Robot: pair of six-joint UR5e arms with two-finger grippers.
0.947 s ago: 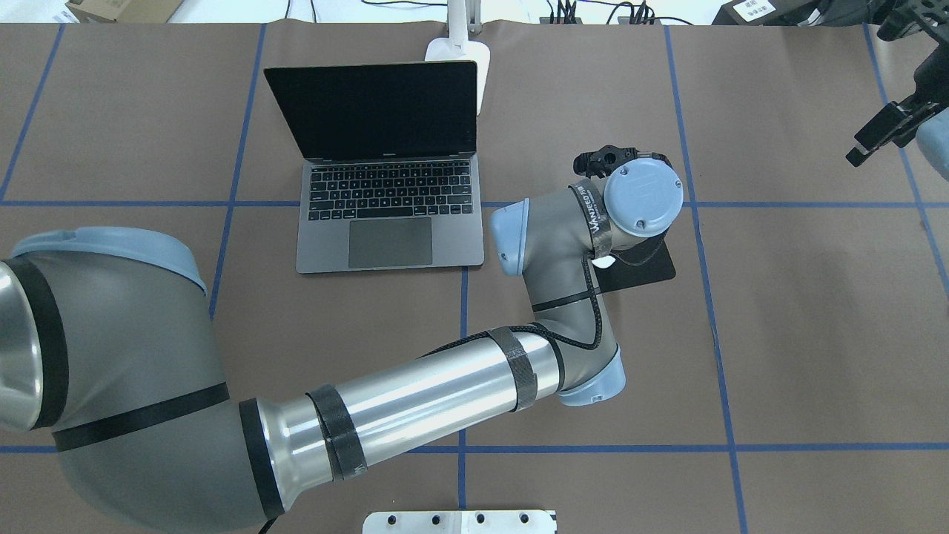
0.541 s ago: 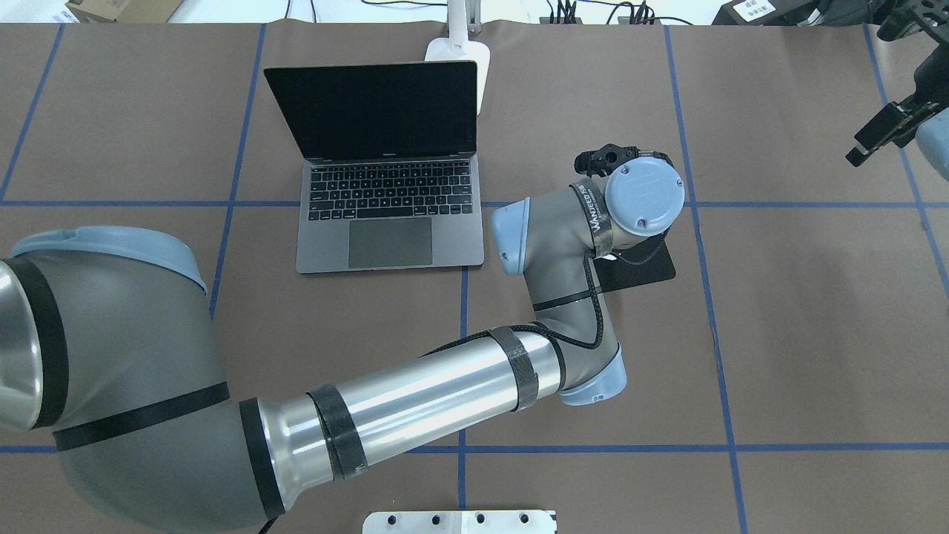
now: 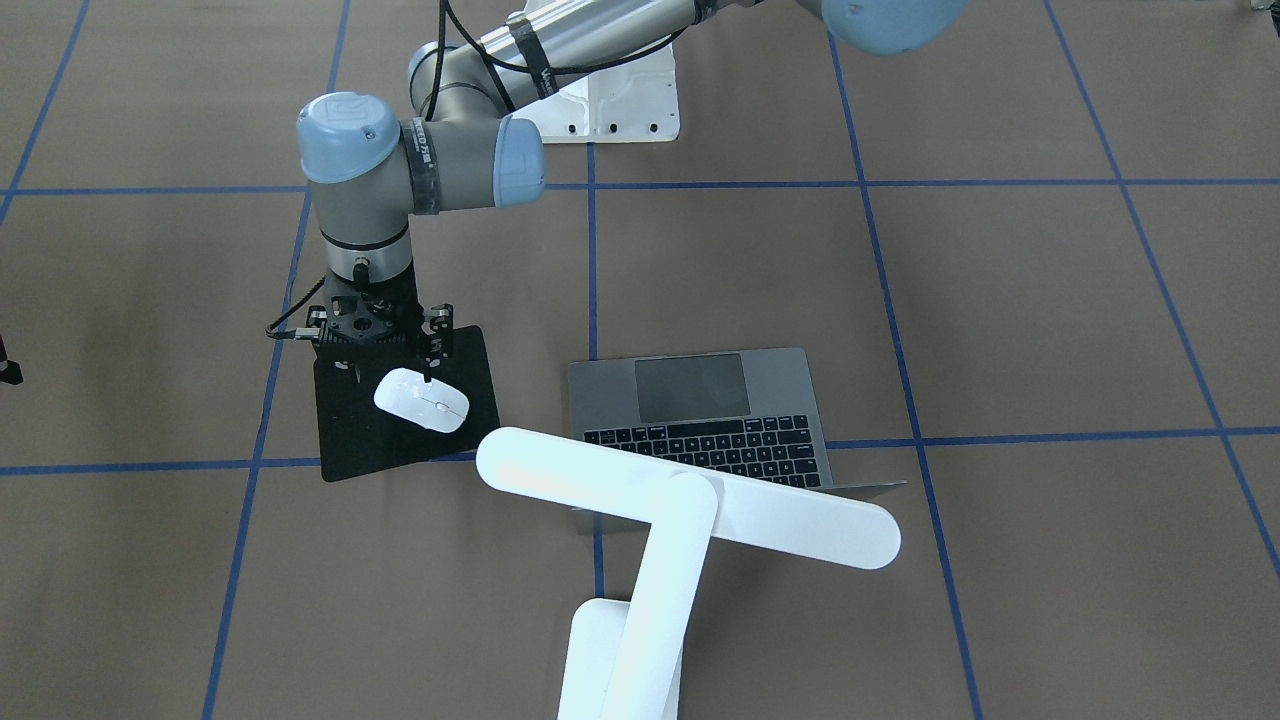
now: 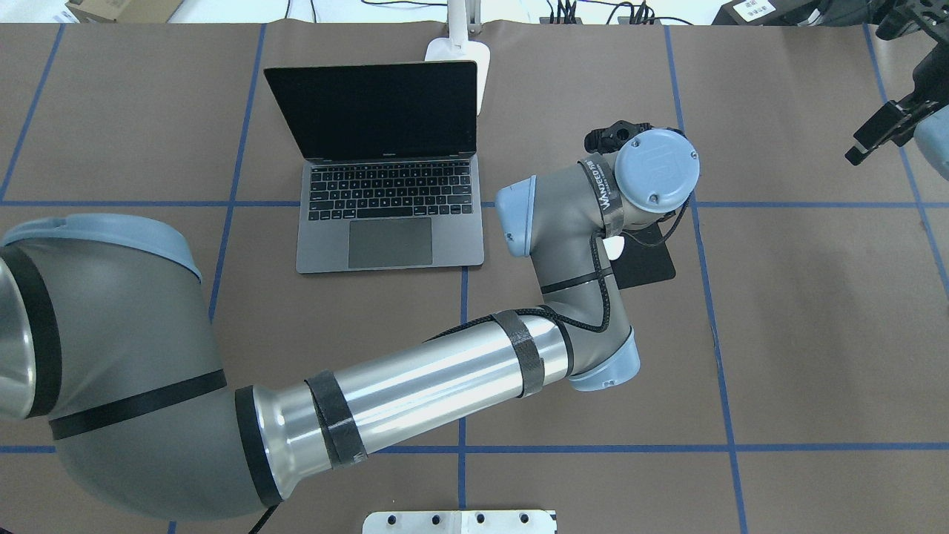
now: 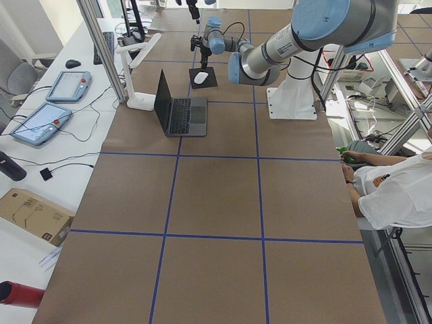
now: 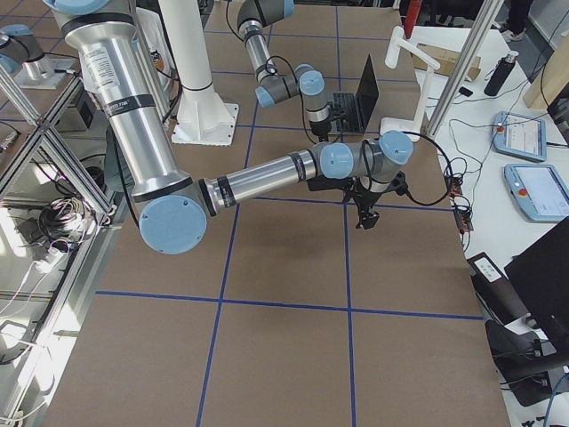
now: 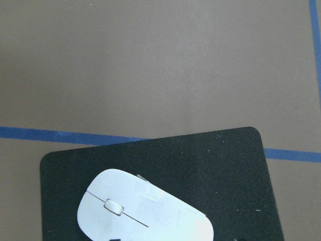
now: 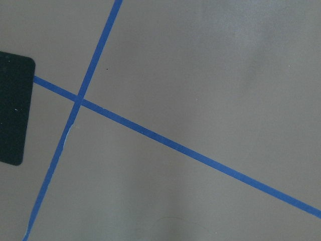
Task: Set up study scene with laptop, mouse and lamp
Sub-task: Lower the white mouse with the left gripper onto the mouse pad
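Observation:
The white mouse lies on a black square mat, to the right of the open grey laptop in the overhead view. My left gripper hangs just above the mouse's near end, open and holding nothing. The left wrist view shows the mouse free on the mat. The white lamp stands behind the laptop, its bar head over the screen. My right gripper hovers at the far right edge, is wide open and is empty.
The white bolted pedestal sits at the robot's side of the table. My left forearm crosses the table's middle. Blue tape lines mark the brown cover. A seated operator is at the table's side.
My left wrist has moved up and a little toward the far right in the overhead view. The mouse stays on the mat. The right arm has not moved.

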